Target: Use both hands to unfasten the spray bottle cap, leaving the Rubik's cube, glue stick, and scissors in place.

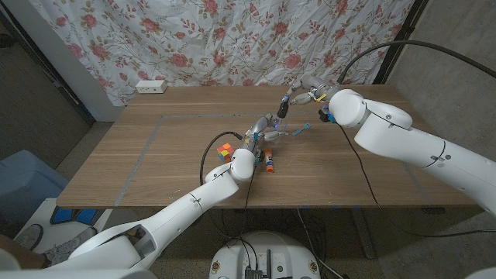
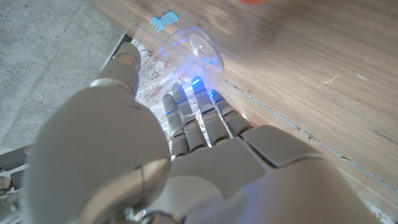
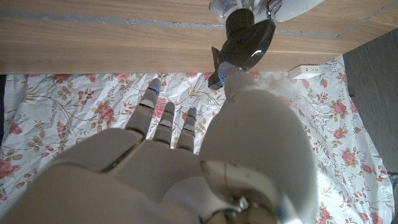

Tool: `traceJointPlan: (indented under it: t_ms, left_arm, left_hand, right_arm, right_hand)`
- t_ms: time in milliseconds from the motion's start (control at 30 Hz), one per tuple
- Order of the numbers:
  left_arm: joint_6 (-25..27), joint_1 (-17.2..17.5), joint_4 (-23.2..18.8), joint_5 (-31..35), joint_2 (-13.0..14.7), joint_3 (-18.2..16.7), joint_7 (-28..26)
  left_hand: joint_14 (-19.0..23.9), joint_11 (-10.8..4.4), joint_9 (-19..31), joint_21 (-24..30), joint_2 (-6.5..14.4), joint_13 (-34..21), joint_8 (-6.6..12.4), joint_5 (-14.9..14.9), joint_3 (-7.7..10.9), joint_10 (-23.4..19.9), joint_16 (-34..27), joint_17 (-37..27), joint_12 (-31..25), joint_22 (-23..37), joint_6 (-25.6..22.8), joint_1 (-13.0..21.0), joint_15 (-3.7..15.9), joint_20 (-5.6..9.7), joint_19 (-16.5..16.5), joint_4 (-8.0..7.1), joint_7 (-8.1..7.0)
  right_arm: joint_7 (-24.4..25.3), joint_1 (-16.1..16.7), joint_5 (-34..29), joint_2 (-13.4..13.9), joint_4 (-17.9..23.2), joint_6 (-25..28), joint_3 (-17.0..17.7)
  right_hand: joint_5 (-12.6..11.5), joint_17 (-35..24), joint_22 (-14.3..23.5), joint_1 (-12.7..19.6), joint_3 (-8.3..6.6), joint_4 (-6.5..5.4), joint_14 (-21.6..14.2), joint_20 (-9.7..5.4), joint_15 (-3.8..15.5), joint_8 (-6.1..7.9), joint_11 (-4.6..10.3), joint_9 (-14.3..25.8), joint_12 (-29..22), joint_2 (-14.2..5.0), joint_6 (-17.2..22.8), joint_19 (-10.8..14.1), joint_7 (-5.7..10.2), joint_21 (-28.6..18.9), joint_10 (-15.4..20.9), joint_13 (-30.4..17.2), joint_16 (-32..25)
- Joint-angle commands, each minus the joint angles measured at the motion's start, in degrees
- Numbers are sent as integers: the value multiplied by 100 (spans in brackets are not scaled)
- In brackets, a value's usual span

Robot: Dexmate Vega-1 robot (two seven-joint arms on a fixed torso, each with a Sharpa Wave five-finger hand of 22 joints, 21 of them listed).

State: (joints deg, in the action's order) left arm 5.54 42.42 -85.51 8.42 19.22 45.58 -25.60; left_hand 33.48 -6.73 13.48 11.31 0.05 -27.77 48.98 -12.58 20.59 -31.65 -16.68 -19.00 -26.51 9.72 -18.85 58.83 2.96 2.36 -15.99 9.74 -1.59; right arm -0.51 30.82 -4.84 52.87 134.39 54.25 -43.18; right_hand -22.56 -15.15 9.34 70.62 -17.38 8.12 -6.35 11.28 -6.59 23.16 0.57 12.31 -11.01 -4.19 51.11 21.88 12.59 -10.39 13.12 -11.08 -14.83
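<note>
Left hand (image 1: 260, 128): closest to my head camera along with its arm, reaching to the table's middle. On the left wrist view I see its fingers (image 2: 186, 118) on one side of the clear spray bottle (image 2: 199, 53) and its thumb on the other, so it is grasping the bottle.
Wooden table (image 1: 155, 155): carries everything in reach, with faint tape lines marking a rectangle on it.
Floral curtain (image 1: 232, 39): hangs behind the table's far edge.
Right hand (image 1: 304, 89): held over the table beyond the left hand. On the right wrist view its thumb tip touches the dark spray cap (image 3: 245, 40) while the other fingers (image 3: 165, 118) stretch out apart from it. I cannot tell whether it is really gripping the cap.
Spray bottle: tilted in the left hand near the table's middle, its cap end toward the right hand. I can't make out whether its base touches the wood.
Spray cap (image 1: 284, 109): sits just under the right hand's fingertips, right against the bottle's clear neck. I cannot tell whether it is loose.
Power strip (image 1: 151, 86): white, at the far left edge.
Rubik's cube (image 1: 225, 152): just left of the left wrist.
Glue stick (image 1: 268, 162): orange, lying near the left wrist, on the side opposite the cube.
Small blue item (image 1: 301, 129): lies on the wood to the right of the bottle; too small for me to identify.
</note>
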Motion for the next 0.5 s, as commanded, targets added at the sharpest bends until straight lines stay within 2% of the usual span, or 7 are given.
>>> traceJointPlan:
  t_ms: [33, 100, 167, 267, 500]
  left_arm:
    - [-39, -34, 59, 18, -25, -6, -19]
    - [-37, -37, 69, 20, -31, -7, -28]
    - [-41, -37, 80, 18, -38, -12, -40]
    - [-24, -33, 76, 19, -39, -18, -53]
    - [18, -16, 58, 3, -33, -32, -64]
  left_hand:
    - [57, -124, 28, -16, 457, -15, 36, 23, 59, -177, -2, -13, -11, 13, -99, -334, 569, 150, -42, -5, 55]
    - [57, -116, 28, -16, 461, -15, 38, 23, 60, -183, -1, -14, -12, 13, -98, -337, 567, 150, -43, -8, 56]
    - [55, -124, 28, -17, 459, -16, 41, 23, 60, -190, 1, -15, -14, 13, -100, -333, 566, 151, -43, -4, 57]
    - [59, -112, 25, -17, 462, -16, 42, 23, 62, -184, 3, -14, -10, 13, -99, -338, 563, 146, -44, -7, 55]
    - [60, -123, 22, -17, 464, -18, 52, 24, 62, -189, 5, -18, -8, 13, -106, -340, 564, 151, -46, -6, 55]
  right_arm:
    - [74, 276, 249, 108, 142, -62, 502]
    - [79, 296, 308, 105, 139, -42, 547]
    - [88, 311, 362, 101, 131, -20, 581]
    - [119, 348, 434, 113, 108, -57, 632]
    - [241, 429, 487, 127, 65, -167, 658]
  right_hand:
    - [101, 1, 20, -475, 183, -142, 15, 64, -107, -191, -59, -3, 0, 37, -306, 24, -9, -29, -92, -9, 29]
    - [124, 10, 20, -628, 242, -190, 20, 75, -161, -222, -118, 5, -7, 31, -340, 31, -20, -30, -97, -9, 38]
    - [160, 21, 21, -860, 328, -271, 12, 70, -192, -257, -180, 20, -14, 18, -379, 62, -98, -38, -98, -8, 45]
    - [183, 30, 21, -997, 379, -307, 5, 74, -198, -312, -194, 28, -20, 15, -481, 80, -177, -40, -92, -7, 49]
    - [381, 63, 29, -1851, 702, -589, 6, 99, -336, -475, -430, 63, -22, 71, -743, 95, -491, -32, -118, -8, 86]
